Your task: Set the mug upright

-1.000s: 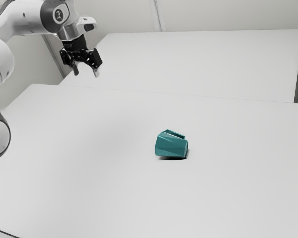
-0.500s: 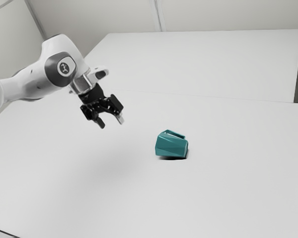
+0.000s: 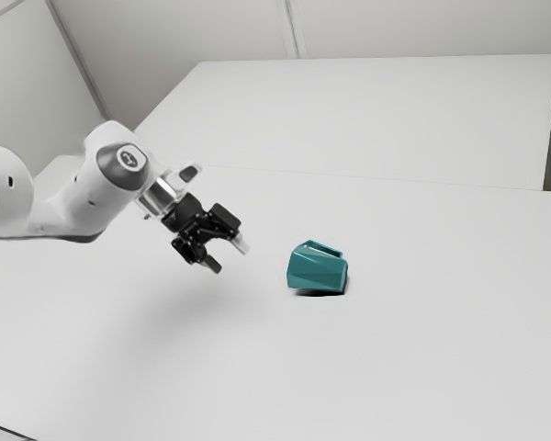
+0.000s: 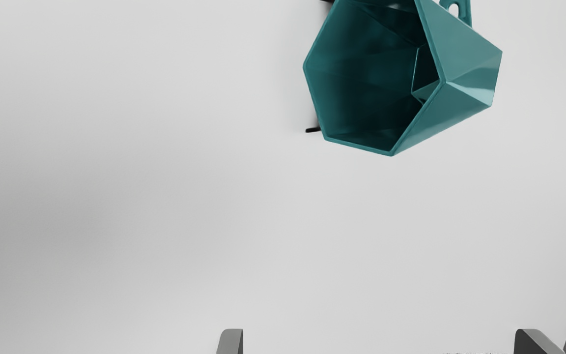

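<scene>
The teal mug (image 3: 318,272) lies on its side, well in from the edges of the table (image 3: 441,349), mouth toward the open, ungripping hand (image 3: 230,258), inner walls (image 4: 361,88) showing.

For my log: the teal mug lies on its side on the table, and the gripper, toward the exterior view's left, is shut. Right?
No, the gripper is open: the wrist view shows its fingers wide apart. The teal mug does lie on its side on the table, with the gripper toward the exterior view's left.
</scene>
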`<state>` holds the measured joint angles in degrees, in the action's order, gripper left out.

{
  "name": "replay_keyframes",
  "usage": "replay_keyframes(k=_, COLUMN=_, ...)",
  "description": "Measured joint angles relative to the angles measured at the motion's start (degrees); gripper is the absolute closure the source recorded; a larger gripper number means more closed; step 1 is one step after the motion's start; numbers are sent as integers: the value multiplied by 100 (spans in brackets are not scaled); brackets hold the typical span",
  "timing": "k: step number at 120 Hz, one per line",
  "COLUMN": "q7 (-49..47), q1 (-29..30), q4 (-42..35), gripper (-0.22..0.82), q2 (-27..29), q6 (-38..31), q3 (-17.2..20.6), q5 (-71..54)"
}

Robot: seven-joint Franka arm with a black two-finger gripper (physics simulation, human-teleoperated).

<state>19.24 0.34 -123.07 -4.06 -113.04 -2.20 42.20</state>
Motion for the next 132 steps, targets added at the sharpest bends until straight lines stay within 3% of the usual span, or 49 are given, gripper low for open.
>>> replay_keyframes(k=79, q7=1244, q1=-609, q4=367, gripper=0, q2=-690, q6=-532, q3=1, q5=551)
replay_keyframes(k=132, q7=1818, q1=-631, q4=429, gripper=0, q2=-956, q6=-608, q3=-8, q5=1388)
